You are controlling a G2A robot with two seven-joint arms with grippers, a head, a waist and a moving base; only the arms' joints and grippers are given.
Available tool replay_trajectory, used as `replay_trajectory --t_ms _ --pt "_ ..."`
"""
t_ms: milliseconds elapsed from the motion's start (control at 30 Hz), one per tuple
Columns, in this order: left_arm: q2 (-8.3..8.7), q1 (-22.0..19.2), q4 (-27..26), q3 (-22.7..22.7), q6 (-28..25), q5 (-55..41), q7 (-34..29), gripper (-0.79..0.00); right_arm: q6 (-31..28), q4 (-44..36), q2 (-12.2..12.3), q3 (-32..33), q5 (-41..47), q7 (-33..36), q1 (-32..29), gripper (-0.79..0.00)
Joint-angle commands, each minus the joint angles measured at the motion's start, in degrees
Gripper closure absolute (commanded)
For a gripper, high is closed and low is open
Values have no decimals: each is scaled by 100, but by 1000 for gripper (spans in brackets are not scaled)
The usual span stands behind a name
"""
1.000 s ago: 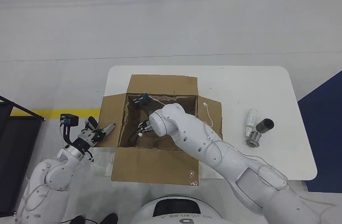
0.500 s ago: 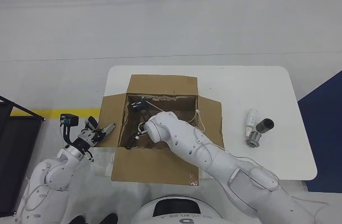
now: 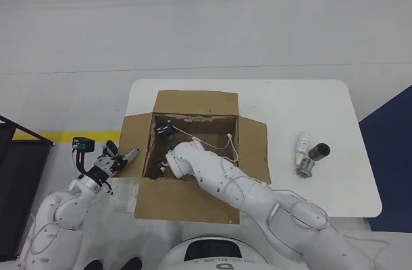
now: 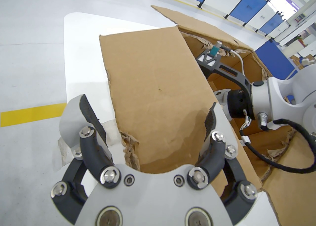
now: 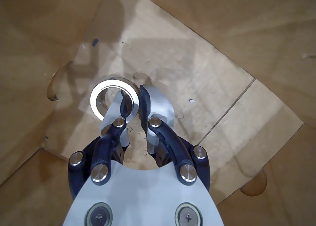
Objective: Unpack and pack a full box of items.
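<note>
As the pincer (image 5: 132, 93) straddles its wall, the ring (image 5: 94, 100) sits gripped

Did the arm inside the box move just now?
Yes. In the top view the right arm slid inside the cardboard box toward the box's near-left corner, closer to the robot.

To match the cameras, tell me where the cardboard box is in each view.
Top view: cardboard box, flaps open, on the table's left half.
Left wrist view: its side flap, beyond the open left tool.
Right wrist view: its floor, under the right tool shut on a metal ring.
Shared landmark: the right arm, tool inside the box.
</note>
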Motion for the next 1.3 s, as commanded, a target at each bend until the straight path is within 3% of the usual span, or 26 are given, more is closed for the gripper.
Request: replay_trajectory --t_ms 0,167,500,667,800,1000,1267 --pt "0 0 0 0 0 0 0 -785 147 -172 36 48 -154 -18 -90 0" --pt "0 0 0 0 0 0 0 -785 407 -1117 268 247 -752 -133 -562 0" --pt "0 0 0 0 0 0 0 -785 619 -3611 964 1070 -2726 -137 -2138 0" --pt "0 0 0 0 0 0 0 -785 591 -5074 1236 1563 -3474 -690 -3226 0" --pt "0 0 0 0 0 0 0 -785 627 -6198 1402 2062 -3430 -1586 -4190 0" --pt "0 0 0 0 0 0 0 -785 393 -6897 1550 2580 -3092 -2546 -5118 0" --pt "0 0 0 0 0 0 0 -785 334 -6905 1557 2586 -3062 -2565 -5140 0"
